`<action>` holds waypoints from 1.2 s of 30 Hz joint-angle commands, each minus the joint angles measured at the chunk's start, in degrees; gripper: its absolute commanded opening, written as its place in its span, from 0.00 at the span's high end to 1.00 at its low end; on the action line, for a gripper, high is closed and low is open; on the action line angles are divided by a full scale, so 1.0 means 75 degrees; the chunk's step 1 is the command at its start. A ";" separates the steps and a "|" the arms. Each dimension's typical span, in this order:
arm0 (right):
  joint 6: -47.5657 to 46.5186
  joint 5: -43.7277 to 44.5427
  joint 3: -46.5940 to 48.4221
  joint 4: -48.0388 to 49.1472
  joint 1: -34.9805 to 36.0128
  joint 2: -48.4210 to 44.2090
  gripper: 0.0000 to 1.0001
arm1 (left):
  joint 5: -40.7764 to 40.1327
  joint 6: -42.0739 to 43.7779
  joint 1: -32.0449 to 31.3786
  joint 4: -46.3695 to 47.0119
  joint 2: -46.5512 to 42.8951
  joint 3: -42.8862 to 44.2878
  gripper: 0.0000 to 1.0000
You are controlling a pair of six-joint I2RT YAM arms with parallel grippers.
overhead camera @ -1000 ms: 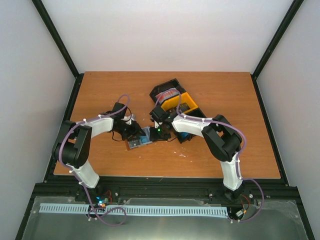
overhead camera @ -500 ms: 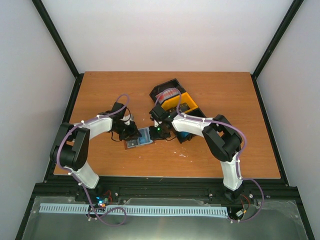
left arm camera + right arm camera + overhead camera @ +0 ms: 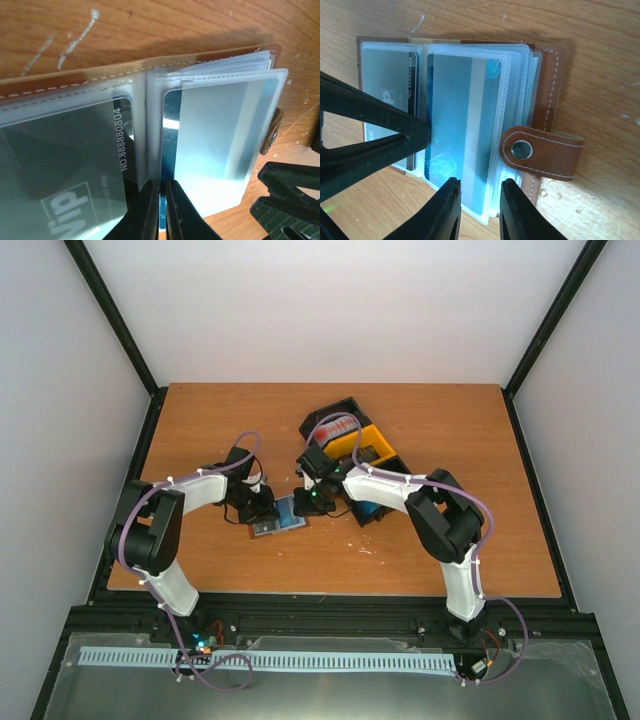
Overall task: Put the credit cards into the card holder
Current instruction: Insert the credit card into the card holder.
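Observation:
The brown card holder point(image 3: 280, 516) lies open on the table, its clear sleeves facing up. In the left wrist view its leather edge point(image 3: 60, 82) frames a dark "vip" card point(image 3: 65, 165) in the left sleeve and a blue card point(image 3: 170, 135) in the right sleeve. My left gripper point(image 3: 162, 212) is shut, with the thin blue card edge between its fingers by the fold. My right gripper point(image 3: 477, 212) is open and straddles the near edge of the blue card point(image 3: 455, 110), next to the snap tab point(image 3: 540, 152). Both grippers, left point(image 3: 262, 508) and right point(image 3: 305, 502), flank the holder.
A black bin point(image 3: 322, 410) holds red-and-white cards point(image 3: 335, 427). A yellow bin point(image 3: 350, 443) and another black bin point(image 3: 375, 508) stand just right of the holder, behind my right arm. White scratch marks point(image 3: 75, 37) mark the wooden table point(image 3: 450, 440).
My right gripper has moved a little left, onto the holder. The holder and my left gripper have shifted slightly left.

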 commanded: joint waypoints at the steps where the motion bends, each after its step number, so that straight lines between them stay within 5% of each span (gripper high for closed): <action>1: 0.0022 -0.0208 0.0228 0.0090 -0.0036 0.0152 0.76 | -0.0101 0.0105 -0.0034 0.0102 0.0162 0.0031 0.93; 21: -0.0073 -0.0619 0.0477 -0.0139 -0.0036 0.0508 0.73 | -0.0226 0.0095 -0.0034 0.0224 0.0416 -0.0138 0.93; 29: -0.0083 0.0344 0.0637 -0.0672 -0.0036 0.0461 0.72 | -0.0303 0.0074 -0.0034 0.0223 0.0457 -0.0148 0.93; 36: -0.0165 -0.0691 0.0507 -0.0189 -0.0026 0.0522 0.73 | -0.0280 0.0068 -0.0034 0.0241 0.0492 -0.0109 0.93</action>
